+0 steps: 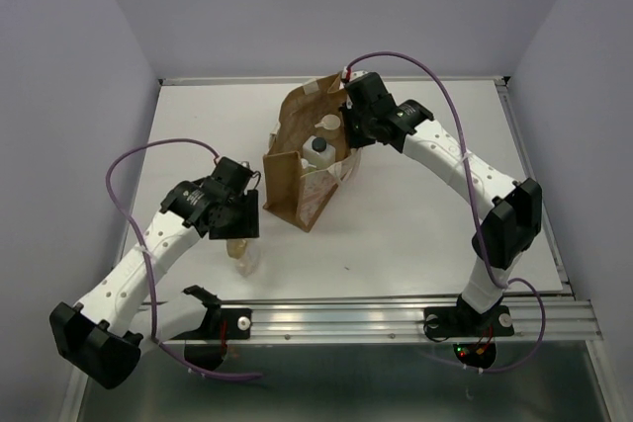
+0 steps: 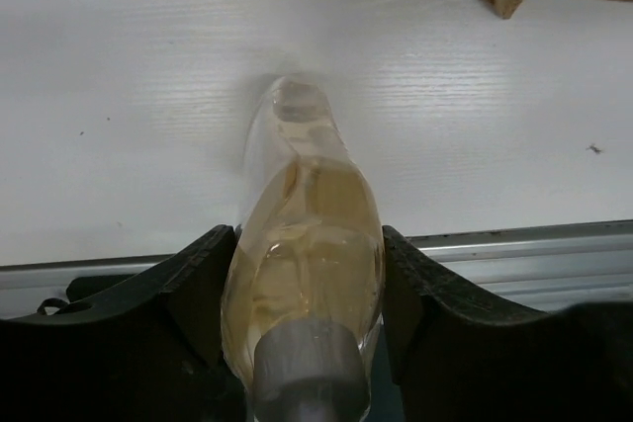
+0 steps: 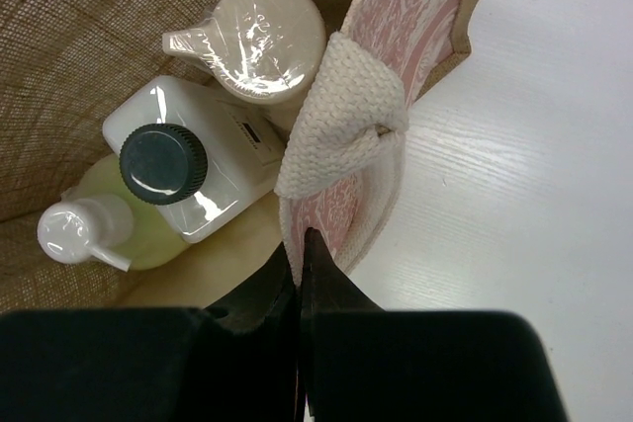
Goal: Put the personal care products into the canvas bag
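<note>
Counting three bottles down in the canvas bag (image 1: 297, 190) so far: the beige bottle (image 3: 267, 32), the black-capped white bottle (image 3: 163, 160) and the yellow-green bottle (image 3: 89, 229). The right gripper (image 3: 300, 244) is pinched onto the bag's rim, holding it open. The amber bottle (image 2: 312, 195) hangs above the table (image 1: 415, 224) near the bag, with the left gripper (image 2: 309, 244) clamped on its sides, so it's not in yet. Can't spot the orange one. Only the left gripper is in the way.

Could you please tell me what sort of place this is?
Probably a robotics lab test cell rather than a home or shop. A bare white table is boxed in by plain walls, and the left arm and right arm are bolted to a metal rail at its near edge.
</note>
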